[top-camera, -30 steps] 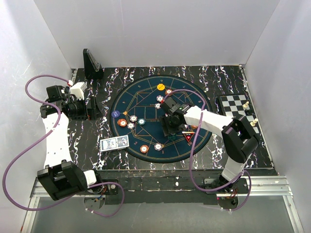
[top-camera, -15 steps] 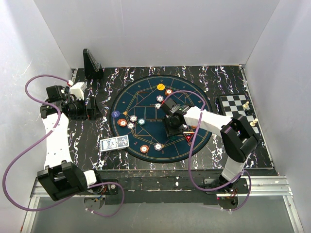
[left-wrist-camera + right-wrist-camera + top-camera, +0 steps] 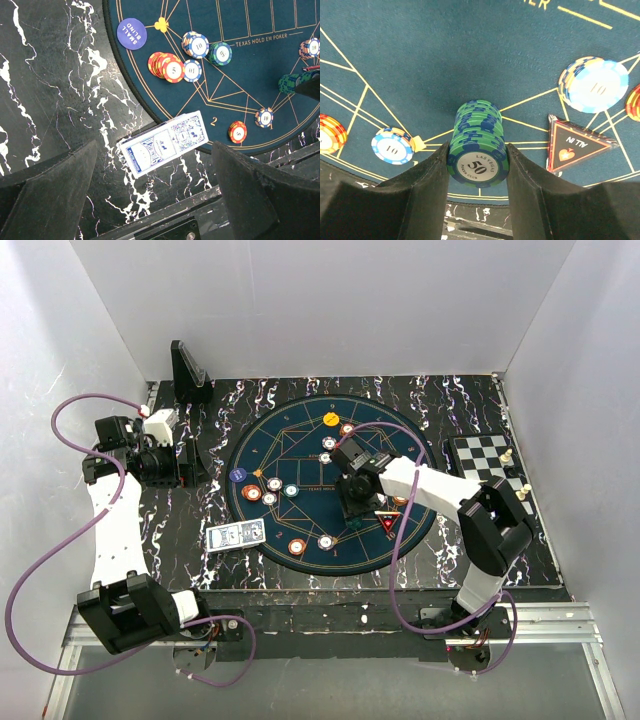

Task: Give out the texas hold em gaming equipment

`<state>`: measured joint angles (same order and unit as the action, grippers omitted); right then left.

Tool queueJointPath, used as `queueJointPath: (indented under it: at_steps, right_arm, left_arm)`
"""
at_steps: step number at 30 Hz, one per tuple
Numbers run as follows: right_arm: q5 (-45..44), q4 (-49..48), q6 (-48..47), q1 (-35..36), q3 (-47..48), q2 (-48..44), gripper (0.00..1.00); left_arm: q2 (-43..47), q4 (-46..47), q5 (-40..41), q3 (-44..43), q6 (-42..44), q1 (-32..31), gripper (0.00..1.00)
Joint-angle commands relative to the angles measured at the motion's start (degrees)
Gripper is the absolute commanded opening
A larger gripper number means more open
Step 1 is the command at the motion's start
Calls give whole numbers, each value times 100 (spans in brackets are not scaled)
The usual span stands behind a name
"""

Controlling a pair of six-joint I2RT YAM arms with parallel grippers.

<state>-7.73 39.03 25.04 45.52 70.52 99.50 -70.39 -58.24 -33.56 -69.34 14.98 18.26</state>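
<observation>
My right gripper [image 3: 477, 170] is shut on a stack of green-blue chips marked 50 [image 3: 477, 142], over the round blue poker mat [image 3: 420, 45]. I cannot tell whether the stack touches the mat. The red-black triangular marker [image 3: 575, 145] lies just right of the stack. In the top view the right gripper [image 3: 357, 502] is at the mat's middle right, beside the marker [image 3: 388, 522]. My left gripper [image 3: 155, 195] is open and empty, high above the table, behind and left of the blue-white card pack [image 3: 164, 143], which lies across the mat's edge [image 3: 236, 534].
Several chip piles lie on the mat: orange [image 3: 166, 66], white-blue [image 3: 196, 45], teal [image 3: 220, 53]. A purple small-blind disc [image 3: 131, 32] sits at the mat's edge. A chessboard with pieces [image 3: 490, 465] is at the right. A black stand [image 3: 187, 370] is at the back left.
My right gripper has shifted slightly to the right over the mat. The left arm and the card pack have not moved.
</observation>
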Motion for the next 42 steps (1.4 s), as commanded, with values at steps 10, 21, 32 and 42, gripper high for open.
queueJointPath:
  at_steps: [10,21,32,42]
  right_arm:
    - [-133,333,-113,-850,1620,147,16]
    - [69,747,-359,-1792,4513,2546,13]
    - [202,554,-298,-1792,4857,3356,13]
    - [16,474,-148,-2143,5120,3743,11]
  left_arm:
    - [157,102,78,-27,119,20,100]
    - [-115,75,8,-71,277,20,100]
    - [-388,199,60,-62,312,20,100]
    - [-458,278,104,17,303,20,100]
